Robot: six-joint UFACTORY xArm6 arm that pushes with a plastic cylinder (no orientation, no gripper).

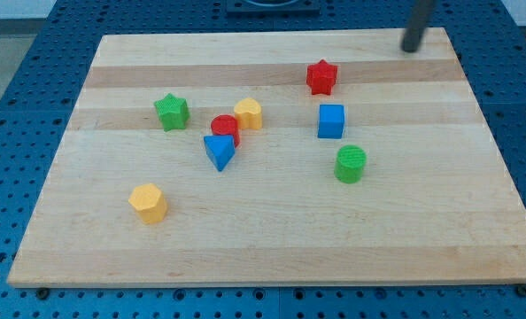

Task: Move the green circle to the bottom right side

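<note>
The green circle (351,164) stands on the wooden board (272,248), right of centre. My tip (410,48) is near the board's top right corner, far above and to the right of the green circle, touching no block. The blue cube (331,121) sits just above and left of the green circle. The red star (321,77) lies further up.
A green star (171,112) is at the left. A yellow block (249,113), a red cylinder (225,128) and a blue triangle (219,151) cluster near the centre. A yellow hexagon (148,202) sits at the lower left. Blue perforated table surrounds the board.
</note>
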